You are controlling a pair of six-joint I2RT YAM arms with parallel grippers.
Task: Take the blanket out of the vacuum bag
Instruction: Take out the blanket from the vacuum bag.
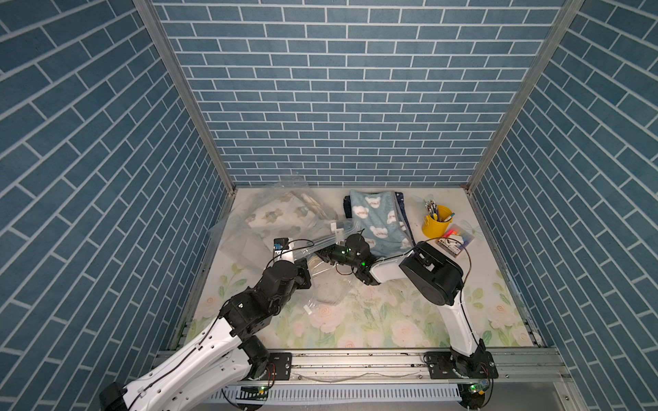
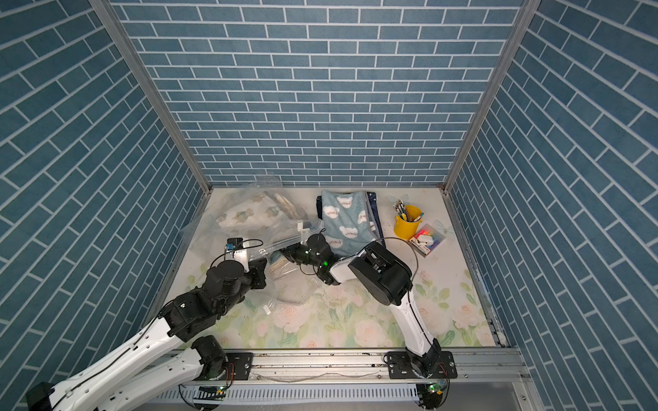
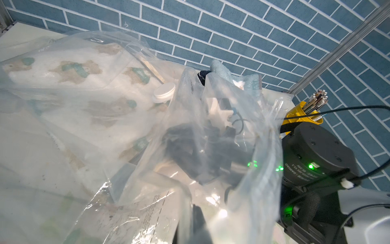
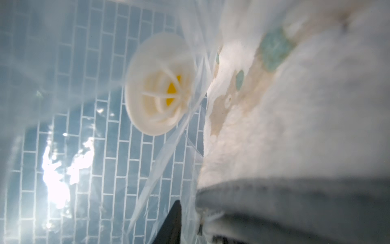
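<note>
The left claw (image 3: 198, 215) is pinched together on the mouth edge of the vacuum bag (image 1: 236, 231), holding the clear plastic up off the desk (image 1: 391, 320). The right claw (image 1: 323, 254) sits inside that mouth. Through the film I cannot tell whether its jaws are apart or gripping. Just ahead of it, inside the bag, lies the white bear-print blanket (image 1: 276, 217), with the round valve cap (image 4: 157, 84) set in the film near it. Bag and blanket lie at the desk's back left corner, and a teal blanket (image 1: 379, 220) lies just beside them.
</note>
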